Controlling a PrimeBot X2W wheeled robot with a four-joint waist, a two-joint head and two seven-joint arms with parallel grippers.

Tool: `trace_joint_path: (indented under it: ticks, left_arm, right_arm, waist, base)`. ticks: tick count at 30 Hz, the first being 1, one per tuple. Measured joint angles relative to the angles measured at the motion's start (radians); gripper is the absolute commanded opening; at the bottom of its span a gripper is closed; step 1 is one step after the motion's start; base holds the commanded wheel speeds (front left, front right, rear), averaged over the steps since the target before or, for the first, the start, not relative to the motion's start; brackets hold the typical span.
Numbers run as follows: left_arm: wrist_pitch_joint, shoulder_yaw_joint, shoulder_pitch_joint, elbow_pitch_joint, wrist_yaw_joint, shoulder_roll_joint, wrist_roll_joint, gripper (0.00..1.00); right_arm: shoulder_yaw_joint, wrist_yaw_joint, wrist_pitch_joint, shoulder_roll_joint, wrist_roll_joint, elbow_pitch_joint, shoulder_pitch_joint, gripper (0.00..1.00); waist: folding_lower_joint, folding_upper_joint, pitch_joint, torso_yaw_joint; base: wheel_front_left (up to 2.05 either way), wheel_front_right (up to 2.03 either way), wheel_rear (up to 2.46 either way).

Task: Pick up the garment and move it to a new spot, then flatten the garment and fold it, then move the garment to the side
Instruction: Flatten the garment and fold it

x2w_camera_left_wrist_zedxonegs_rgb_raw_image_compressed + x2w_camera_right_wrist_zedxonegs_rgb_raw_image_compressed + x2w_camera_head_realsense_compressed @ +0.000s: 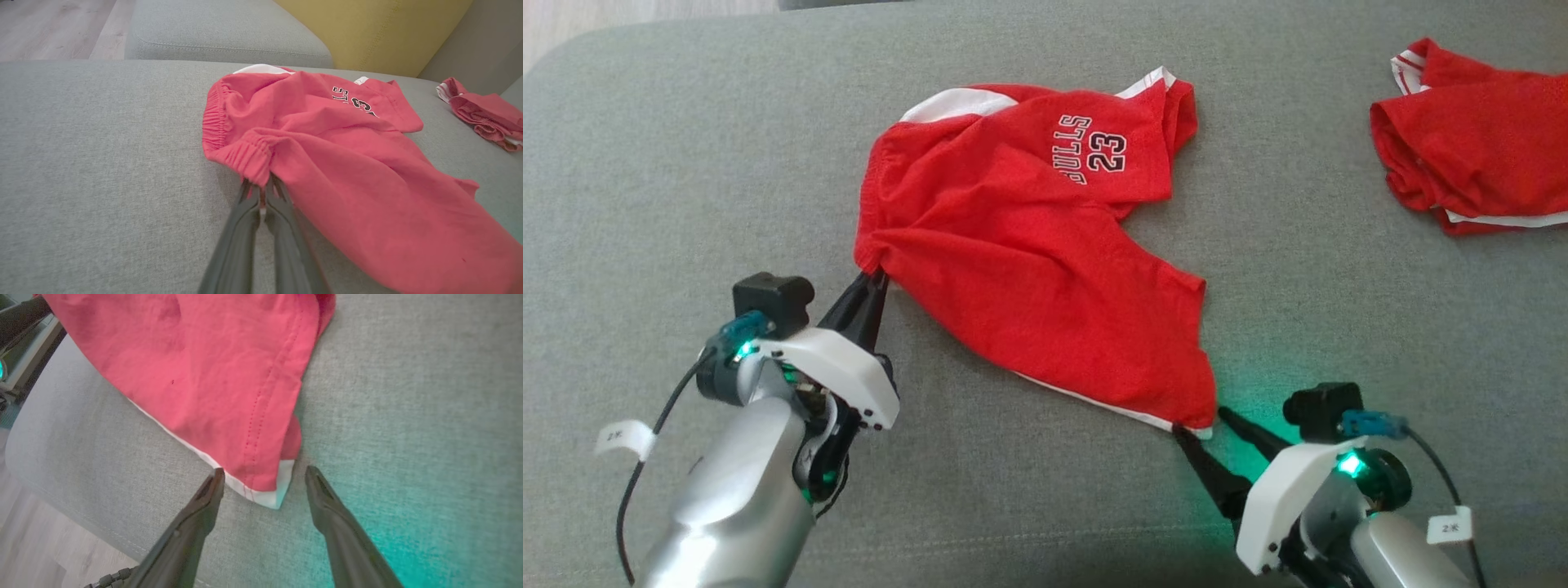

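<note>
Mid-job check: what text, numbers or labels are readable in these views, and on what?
"BULLS": printed on the red shorts, rotated in the head view, with the first letter partly lost in a crease.
"23": beside that word on the same shorts.
Left cable tag and right cable tag: the printed marks are too small to read.

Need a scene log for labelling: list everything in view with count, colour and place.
basketball shorts: one, red with white trim and BULLS 23 print, crumpled mid-seat
second garment: one, red with white trim, bunched at far right
sofa seat: one, grey, under both garments
yellow cushion: one, yellow, behind the seat
floor: pale wood, beyond the sofa
left gripper: one, dark fingers, shut on the shorts' waistband
right gripper: one, dark fingers, open, tips either side of the hem corner
</note>
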Motion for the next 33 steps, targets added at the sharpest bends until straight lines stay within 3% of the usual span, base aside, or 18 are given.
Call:
trace_joint_path:
  ticks: [10,11,12,13,14,25,33]
  left_arm:
    - [0.004,-0.022,0.000,0.008,-0.001,-0.003,0.000,0.00]
    - [0.004,-0.022,0.000,0.008,-0.001,-0.003,0.000,0.00]
    - [0.007,-0.023,0.000,0.008,-0.001,-0.003,0.000,0.00]
    - [0.012,-0.024,0.000,0.009,-0.001,-0.003,0.000,0.00]
    - [0.012,-0.025,0.000,0.010,-0.001,-0.002,0.000,0.00]
    - [0.060,-0.057,0.009,0.010,-0.019,0.021,-0.009,0.00]
    - [0.134,-0.094,0.034,-0.095,-0.043,0.072,-0.027,0.00]
  right_arm:
    - [0.060,0.000,0.041,-0.026,0.037,0.002,-0.009,1.00]
    - [0.066,0.000,0.048,-0.027,0.041,0.003,-0.014,0.95]
    - [0.073,0.000,0.049,-0.027,0.045,0.007,-0.021,0.48]
    - [0.077,0.000,0.049,-0.027,0.045,0.010,-0.026,0.12]
    - [0.080,0.000,0.049,-0.028,0.045,0.013,-0.031,0.00]
    - [0.061,0.000,-0.082,-0.090,0.010,0.006,-0.086,0.00]
    - [0.000,0.000,-0.180,-0.159,-0.086,-0.049,-0.153,0.00]
  waist:
    - [0.0000,0.0000,-0.006,0.008]
    - [0.0000,0.0000,-0.005,0.008]
    - [0.0000,0.0000,-0.003,0.009]
    - [0.0000,0.0000,-0.002,0.010]
    - [0.0000,0.0000,-0.001,0.011]
    - [0.0000,0.0000,-0.034,0.019]
    - [0.0000,0.0000,-0.079,0.034]
  base:
    - [0.00,0.00,0.00]
    - [0.00,0.00,0.00]
    - [0.00,0.00,0.00]
    - [0.00,0.00,0.00]
    - [0.00,0.00,0.00]
    - [0.00,0.00,0.00]
    - [0.00,0.00,0.00]
